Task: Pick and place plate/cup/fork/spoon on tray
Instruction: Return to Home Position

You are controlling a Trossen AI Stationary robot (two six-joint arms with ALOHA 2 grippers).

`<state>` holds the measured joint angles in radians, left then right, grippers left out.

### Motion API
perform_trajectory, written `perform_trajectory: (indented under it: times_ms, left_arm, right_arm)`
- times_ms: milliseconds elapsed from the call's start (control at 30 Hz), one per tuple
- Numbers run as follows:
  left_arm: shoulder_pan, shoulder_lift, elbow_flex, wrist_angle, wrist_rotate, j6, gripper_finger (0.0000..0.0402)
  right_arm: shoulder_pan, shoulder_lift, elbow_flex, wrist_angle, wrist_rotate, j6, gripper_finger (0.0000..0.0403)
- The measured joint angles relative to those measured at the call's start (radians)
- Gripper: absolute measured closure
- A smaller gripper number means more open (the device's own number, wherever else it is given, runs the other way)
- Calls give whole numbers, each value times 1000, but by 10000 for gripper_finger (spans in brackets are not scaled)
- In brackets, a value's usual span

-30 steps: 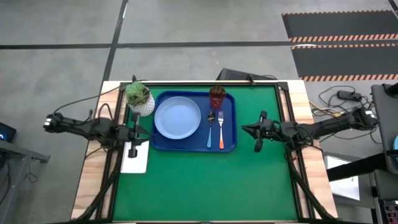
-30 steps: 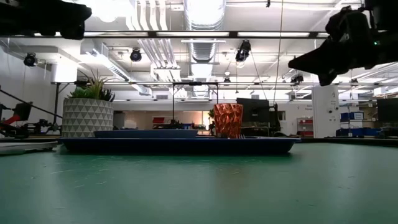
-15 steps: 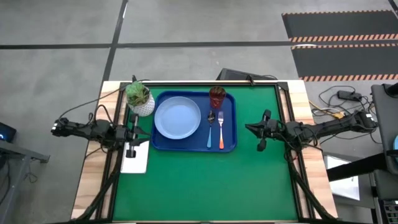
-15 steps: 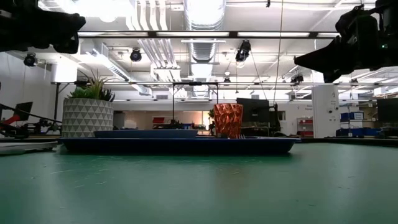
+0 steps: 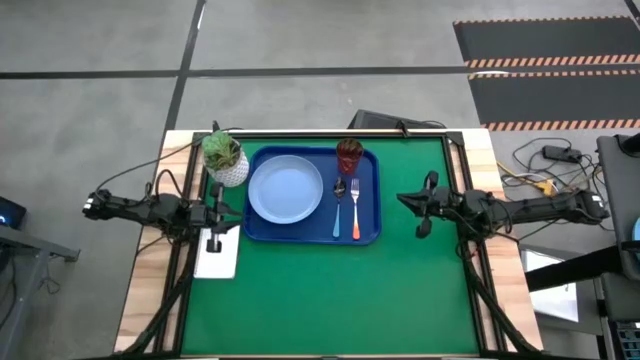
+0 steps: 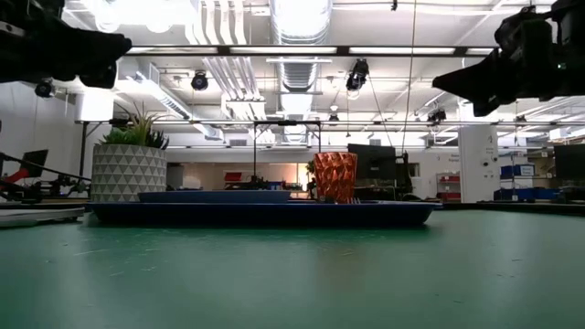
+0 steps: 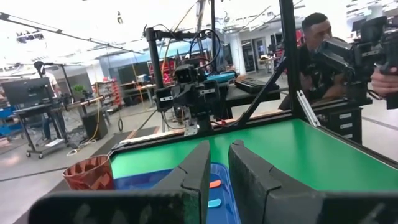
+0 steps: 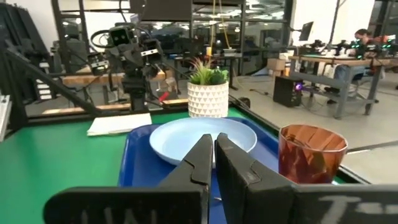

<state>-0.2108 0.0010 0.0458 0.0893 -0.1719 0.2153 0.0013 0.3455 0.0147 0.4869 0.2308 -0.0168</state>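
The dark-blue tray [image 5: 370, 232] lies on the green mat toward the table's far side. On it rest the light-blue plate [image 5: 286, 189], the reddish-brown cup [image 5: 349, 155] upright in the far right corner, the teal-handled spoon [image 5: 338, 205] and the orange-handled fork [image 5: 355, 208], side by side right of the plate. My left gripper [image 5: 236, 212] hovers shut and empty just left of the tray. My right gripper [image 5: 402, 203] hovers shut and empty right of the tray. The cup [image 8: 309, 155] and the plate [image 8: 180, 138] also show in the right wrist view.
A white pot with a green plant [image 5: 225, 158] stands at the tray's far left corner. A white pad [image 5: 217, 257] lies at the mat's left edge under my left arm. The green mat [image 5: 330, 295] is bare nearer the front. A person [image 7: 314, 53] stands beyond the table's right side.
My left arm has drawn back a little toward the table's left edge and sunk slightly. My right gripper has drawn back a little toward the table's right edge. The things on the tray have not moved.
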Motion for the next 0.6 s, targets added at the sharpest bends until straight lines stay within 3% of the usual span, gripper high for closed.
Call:
perform_trajectory:
  times_ms: [600]
  left_arm:
    - [0,-1,-12,-45,-1,-57,362]
  right_arm:
    - [0,-306,0,-348,-11,-3,394]
